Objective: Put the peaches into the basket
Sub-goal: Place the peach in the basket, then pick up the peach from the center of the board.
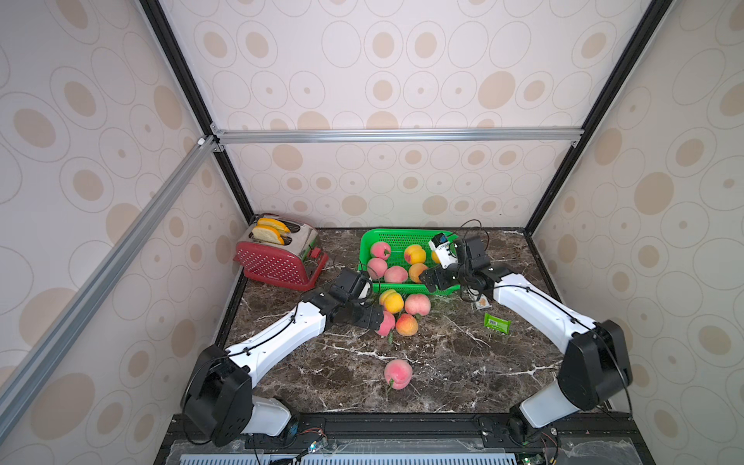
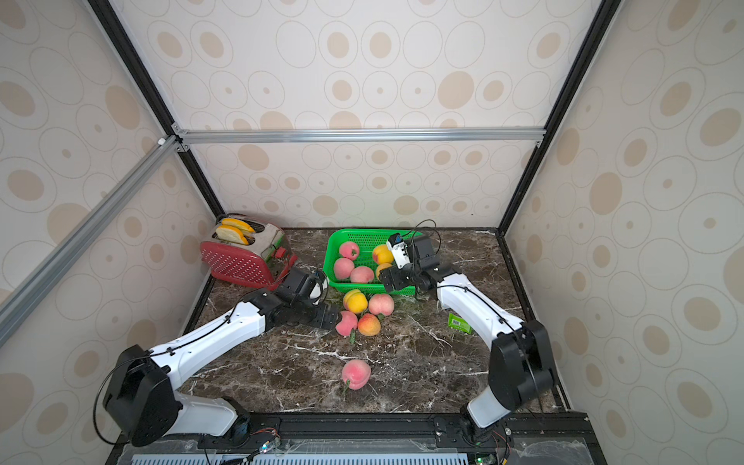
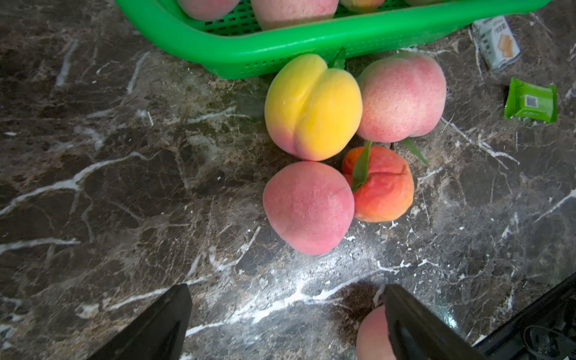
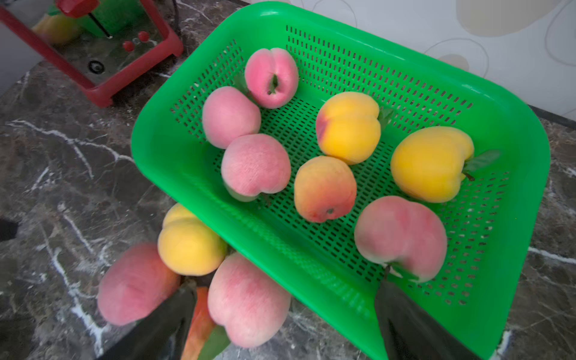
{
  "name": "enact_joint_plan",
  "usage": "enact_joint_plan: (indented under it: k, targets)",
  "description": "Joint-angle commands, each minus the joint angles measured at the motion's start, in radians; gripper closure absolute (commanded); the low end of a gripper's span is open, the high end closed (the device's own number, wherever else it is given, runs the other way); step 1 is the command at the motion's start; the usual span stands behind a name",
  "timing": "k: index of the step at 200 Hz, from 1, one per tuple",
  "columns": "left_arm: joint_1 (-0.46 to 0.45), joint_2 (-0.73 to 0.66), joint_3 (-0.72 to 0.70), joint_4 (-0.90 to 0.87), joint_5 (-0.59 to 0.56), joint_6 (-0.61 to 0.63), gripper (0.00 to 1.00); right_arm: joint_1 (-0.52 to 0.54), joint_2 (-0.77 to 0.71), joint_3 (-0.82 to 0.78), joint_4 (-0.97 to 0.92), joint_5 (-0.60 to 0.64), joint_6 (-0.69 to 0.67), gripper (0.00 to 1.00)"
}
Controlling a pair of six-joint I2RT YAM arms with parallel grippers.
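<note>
Seven fuzzy pink, orange and yellow peaches (image 4: 347, 127) are in our bright green perforated plastic basket (image 4: 156, 174). Four more peaches (image 3: 311, 106) huddle just outside its near wall, and one lone pink peach (image 1: 397, 374) sits out on the dark marbled tabletop (image 1: 463, 362). Our right gripper (image 4: 286, 290) hangs spread and empty over the basket. The left gripper (image 3: 286, 293) is spread wide too, near the huddle.

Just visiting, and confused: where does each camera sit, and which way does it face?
Top views: high at the front, looking down on the table; both arms show.
Left wrist: behind the left gripper, facing loose peaches beside the basket; open fingers show.
Right wrist: behind the right gripper, looking into the basket; open fingers show.
Both wrist views share the yellow peach outside.
</note>
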Motion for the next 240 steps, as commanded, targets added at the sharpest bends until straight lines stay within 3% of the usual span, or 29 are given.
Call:
enact_joint_plan:
  k: [1, 68, 166, 201, 240]
  targets:
    - [-0.002, 0.062, 0.052, 0.037, 0.018, -0.010, 0.01, 0.019, -0.126, -0.101, -0.025, 0.013, 0.030, 0.05]
    - [-0.007, 0.179, 0.066, 0.095, 0.036, -0.020, 0.01, 0.042, -0.395, -0.297, -0.110, 0.033, 0.033, 0.05]
    - [-0.028, 0.250, 0.039, 0.128, 0.057, -0.025, 0.01, 0.053, -0.590, -0.460, -0.137, 0.019, 0.083, 0.06]
    - [-0.036, 0.278, 0.042, 0.138, 0.066, -0.028, 0.01, 0.063, -0.599, -0.515, -0.119, -0.057, 0.056, 0.06]
    - [-0.039, 0.296, 0.042, 0.141, 0.065, -0.037, 0.01, 0.168, -0.654, -0.551, -0.089, -0.070, 0.039, 0.06]
